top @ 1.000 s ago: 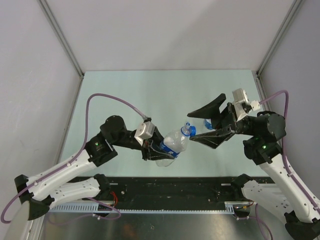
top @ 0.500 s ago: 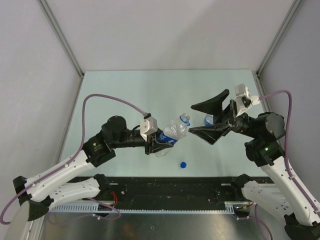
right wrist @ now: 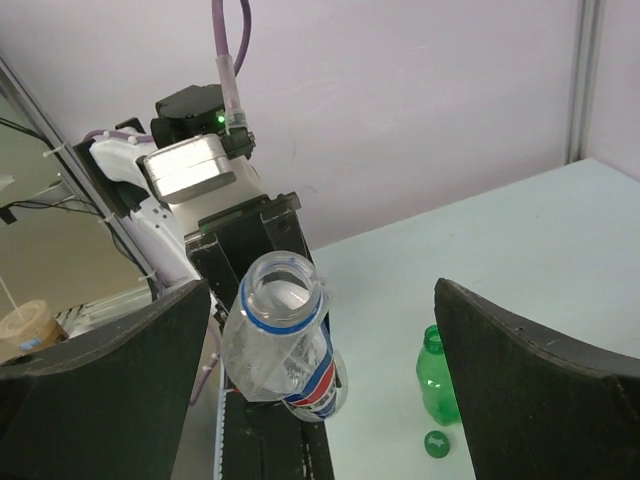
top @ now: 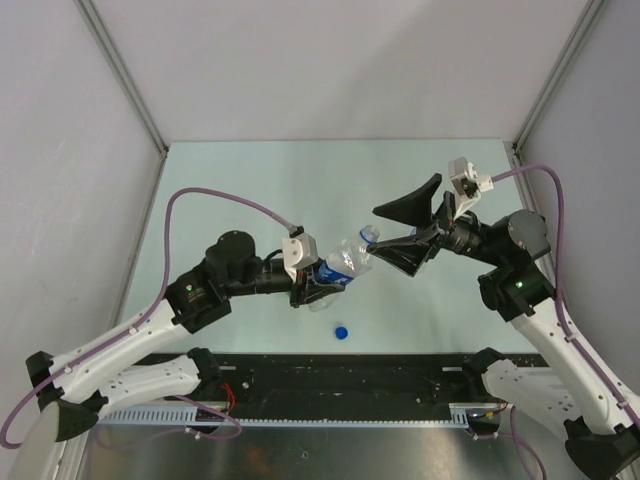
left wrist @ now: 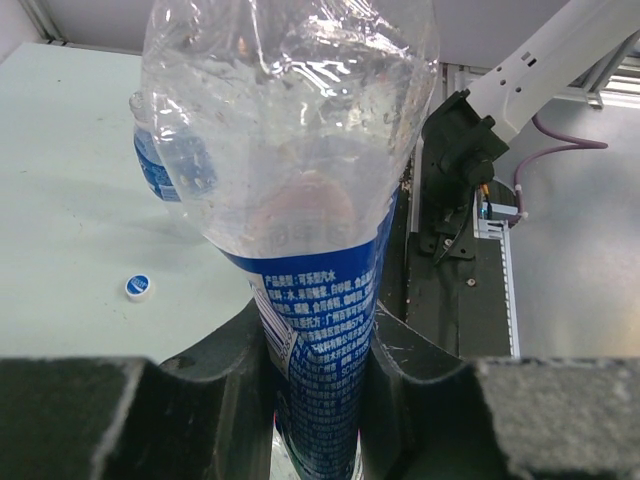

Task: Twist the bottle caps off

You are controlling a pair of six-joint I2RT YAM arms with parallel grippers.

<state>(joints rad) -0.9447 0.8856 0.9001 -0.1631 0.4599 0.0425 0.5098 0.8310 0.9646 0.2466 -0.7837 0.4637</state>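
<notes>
My left gripper (top: 325, 280) (left wrist: 315, 340) is shut on the blue label of a clear bottle (top: 345, 262) (left wrist: 300, 170), held off the table and tilted. The bottle's mouth (right wrist: 283, 298) is uncapped, with a blue ring round the neck. My right gripper (top: 398, 232) (right wrist: 322, 300) stands open at the neck, its fingers (right wrist: 530, 380) apart from it on either side. A blue cap (top: 342, 332) lies on the table near the front edge. A green bottle (right wrist: 437, 385) stands uncapped, its green cap (right wrist: 436, 443) beside it. Another clear bottle (left wrist: 160, 160) stands behind, with a small pale cap (left wrist: 139, 287) near it.
A black rail (top: 400, 375) runs along the table's near edge, with both arm bases on it. Grey walls close the table's left, far and right sides. A purple cable (top: 220, 200) loops above the left arm.
My right gripper opened wide and stayed at the neck. The blue cap dropped to the table and rolled left. The left gripper shifted away with the bottle.
</notes>
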